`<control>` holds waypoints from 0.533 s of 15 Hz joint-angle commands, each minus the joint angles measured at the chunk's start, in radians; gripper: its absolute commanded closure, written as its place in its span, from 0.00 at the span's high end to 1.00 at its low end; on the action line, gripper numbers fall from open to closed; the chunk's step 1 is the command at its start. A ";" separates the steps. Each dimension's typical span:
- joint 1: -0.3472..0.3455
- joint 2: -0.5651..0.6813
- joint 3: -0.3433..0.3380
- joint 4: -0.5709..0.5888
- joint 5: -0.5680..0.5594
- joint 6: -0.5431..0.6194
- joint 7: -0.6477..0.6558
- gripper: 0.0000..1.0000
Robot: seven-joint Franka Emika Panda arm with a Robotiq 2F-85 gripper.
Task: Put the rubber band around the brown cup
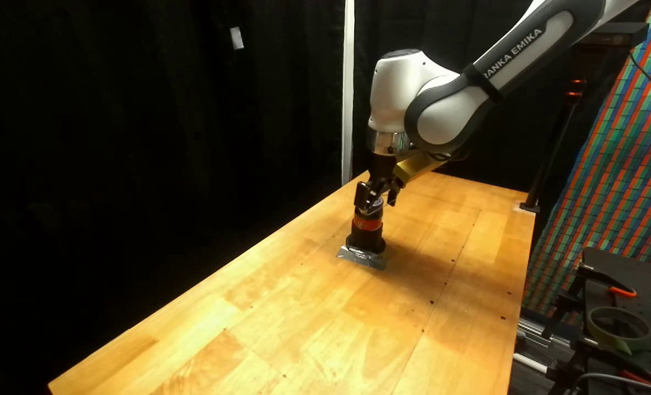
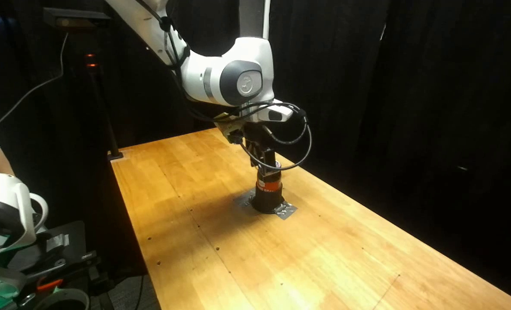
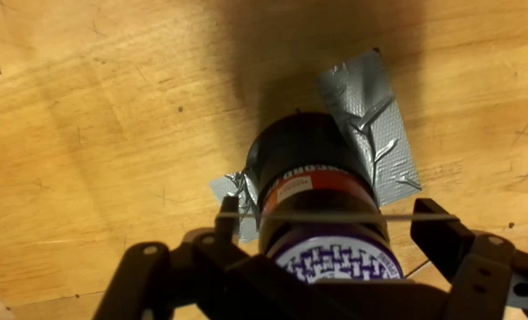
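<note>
In the wrist view a narrow gap shows left and right of the jar (image 3: 324, 189), inside the spread gripper (image 3: 328, 218); the taut rubber band (image 3: 330, 217) bars the way across. Tape (image 3: 386, 142) (creased, low) flanks the jar's foot. The table (image 1: 325, 334) gives broad room on the near side. In an exterior view, a cable (image 2: 310, 140) loops right of the gripper; a pole (image 2: 105, 115) blocks the far left corner.

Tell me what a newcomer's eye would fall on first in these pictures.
Probably the big white arm, bent over the wooden table in both exterior views. Next would come the dark jar standing upright there, with its orange-red label and purple-and-white lid, silver tape at its base. In the wrist view, a thin rubber band stretches between the fingers of the open gripper, crossing in front of the jar.
</note>
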 commanded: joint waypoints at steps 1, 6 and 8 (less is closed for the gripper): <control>-0.035 -0.080 0.041 -0.087 0.076 -0.036 -0.092 1.00; -0.062 -0.100 0.066 -0.151 0.142 -0.008 -0.173 0.58; -0.070 -0.110 0.079 -0.183 0.171 0.029 -0.200 0.42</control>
